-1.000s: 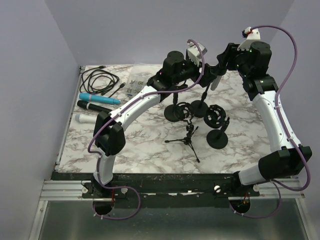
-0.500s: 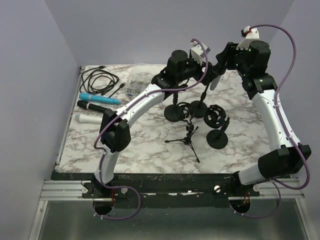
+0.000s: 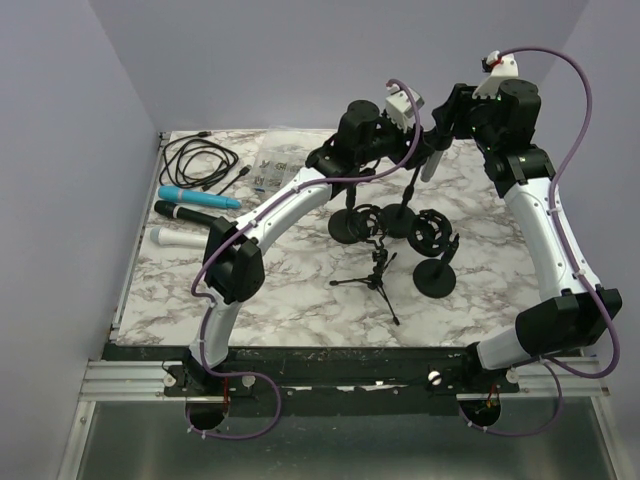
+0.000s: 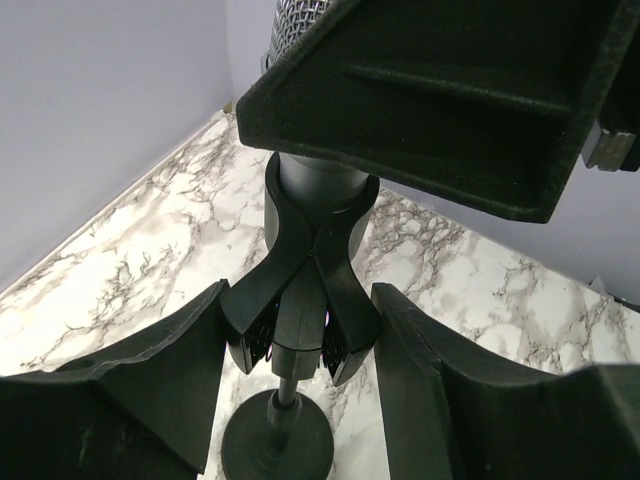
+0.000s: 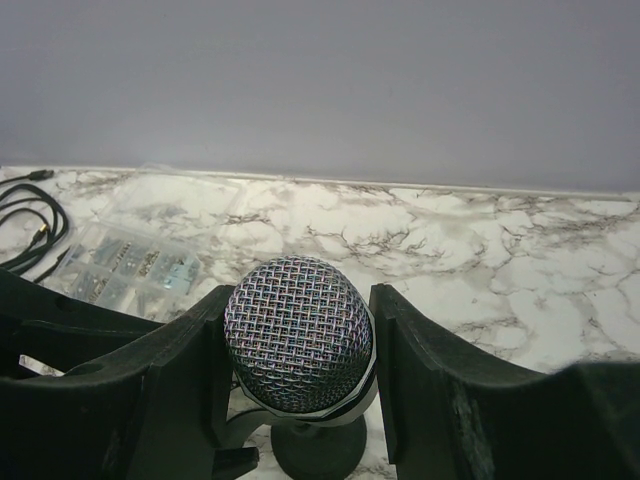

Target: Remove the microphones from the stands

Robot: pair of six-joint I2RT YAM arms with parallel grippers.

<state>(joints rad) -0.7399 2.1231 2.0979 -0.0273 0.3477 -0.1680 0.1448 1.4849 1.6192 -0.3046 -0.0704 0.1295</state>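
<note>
The right end effector (image 5: pixel 299 312) is pinched on the silver mesh head of the grey-bodied microphone (image 5: pixel 298 335), with a finger pressed to each side. The microphone is seated in the black forked clip (image 4: pixel 300 290) of the black round-based stand (image 4: pixel 278 448), and that clip is clamped between the fingers of the left end effector (image 4: pixel 298 325). The stand is held upright on the white, grey-veined marble table (image 3: pixel 300 290), which is enclosed by plain lilac walls (image 3: pixel 270 60). A coiled black cable (image 3: pixel 198 160) is laid at the far left corner.
</note>
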